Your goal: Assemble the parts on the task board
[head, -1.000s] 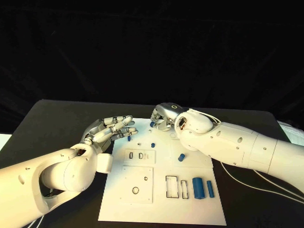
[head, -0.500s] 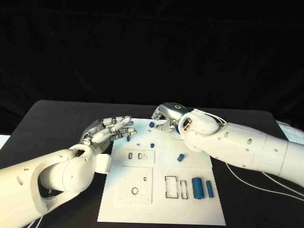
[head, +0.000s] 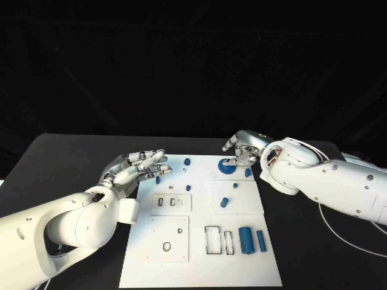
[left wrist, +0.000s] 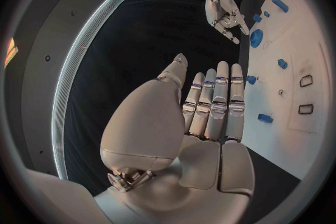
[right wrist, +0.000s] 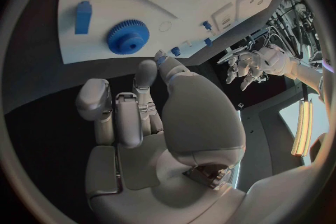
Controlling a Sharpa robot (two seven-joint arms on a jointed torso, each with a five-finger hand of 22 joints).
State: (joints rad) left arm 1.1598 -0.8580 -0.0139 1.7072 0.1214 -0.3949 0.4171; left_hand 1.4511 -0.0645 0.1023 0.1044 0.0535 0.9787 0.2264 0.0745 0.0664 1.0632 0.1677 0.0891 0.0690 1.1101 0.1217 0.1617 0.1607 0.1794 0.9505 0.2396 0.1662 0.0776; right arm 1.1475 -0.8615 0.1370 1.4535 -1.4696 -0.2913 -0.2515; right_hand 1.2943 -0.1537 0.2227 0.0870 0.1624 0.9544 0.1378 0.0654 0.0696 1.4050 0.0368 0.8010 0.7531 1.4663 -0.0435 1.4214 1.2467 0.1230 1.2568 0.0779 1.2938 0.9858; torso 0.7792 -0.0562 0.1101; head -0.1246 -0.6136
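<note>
Now left hand [head: 139, 168] open-fingered, right hand [head: 244, 149] curled above blue gear [head: 226, 167].

- A black table [head: 63, 154] spans the head view; its top is matt and dark
- A black curtain [head: 193, 66] hangs in folds behind the table, closing off the back
- In the left wrist view a pale light strip [left wrist: 84, 45] curves along a grey wall [left wrist: 35, 39]
- In the right wrist view a warm glowing lamp [right wrist: 305, 126] stands upright at the side
</note>
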